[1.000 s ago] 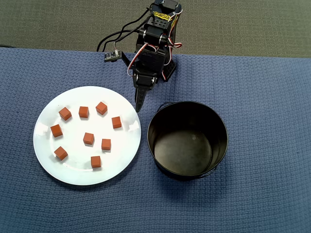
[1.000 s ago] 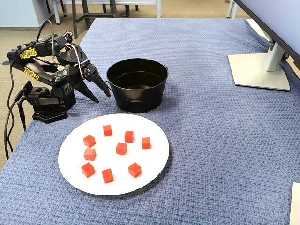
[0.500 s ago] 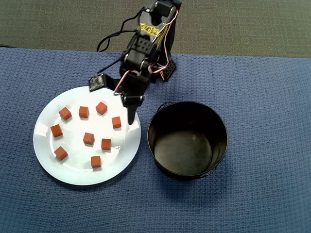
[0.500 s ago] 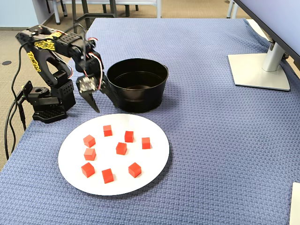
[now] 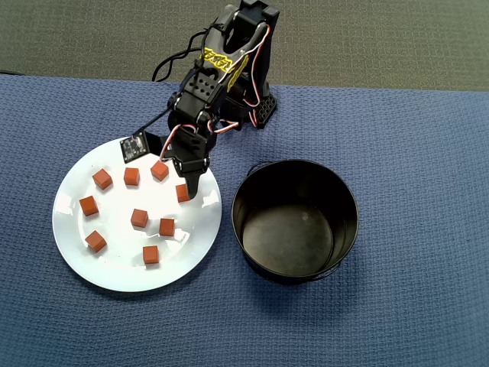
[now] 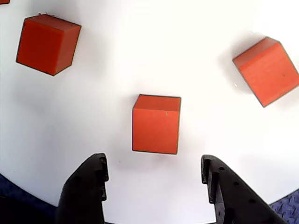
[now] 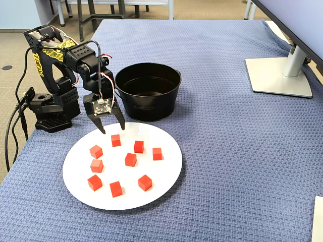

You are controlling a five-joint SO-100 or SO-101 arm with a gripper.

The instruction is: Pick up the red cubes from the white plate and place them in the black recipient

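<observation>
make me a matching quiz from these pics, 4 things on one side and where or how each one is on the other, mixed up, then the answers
Things:
1. pincer
2. black pot
3. white plate
4. monitor stand

Place or state:
A. empty, standing behind the plate in the fixed view
B. at the table's far right in the fixed view
C. open, just above a red cube at the plate's back edge
D. holds nine red cubes

Pairs: 1-C, 2-A, 3-D, 4-B
</observation>
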